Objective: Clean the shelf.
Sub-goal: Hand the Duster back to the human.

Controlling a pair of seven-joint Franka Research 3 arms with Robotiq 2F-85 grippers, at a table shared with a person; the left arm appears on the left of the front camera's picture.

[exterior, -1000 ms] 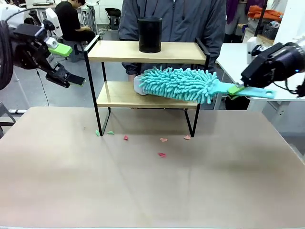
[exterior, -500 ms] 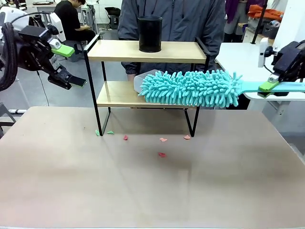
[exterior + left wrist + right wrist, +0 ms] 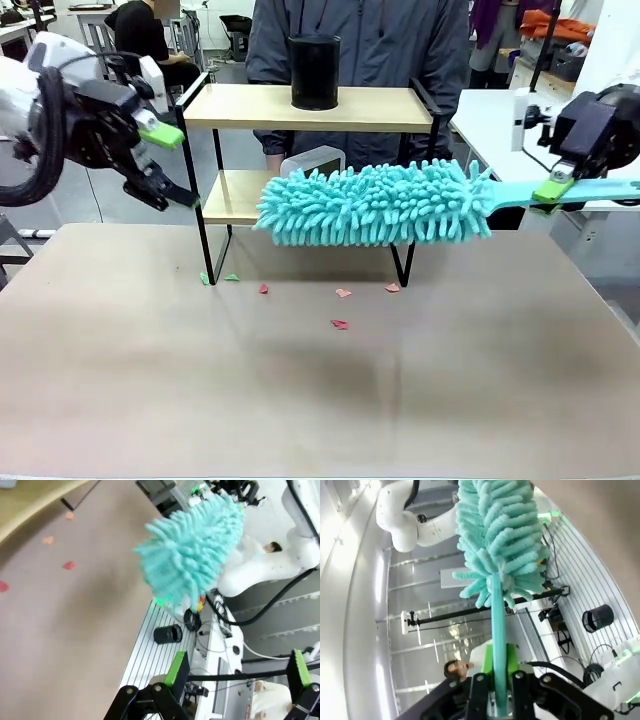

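Our right gripper's (image 3: pixel 553 187) fingers were clamped on the handle of the teal duster (image 3: pixel 375 205), its head held level before the lower board of the shelf (image 3: pixel 310 108). Our left gripper (image 3: pixel 165 160), fingers spread and empty, hung beside the shelf's left legs at the table's (image 3: pixel 320 390) far edge.

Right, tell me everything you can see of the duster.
The duster is teal: a long, fluffy head of soft noodle-like strands on a flat plastic handle of the same colour. It is held roughly level in the air, in front of the shelf's lower board, head toward the robot's left. The right gripper is shut on the handle, well back from the head. Nothing else is seen touching it.
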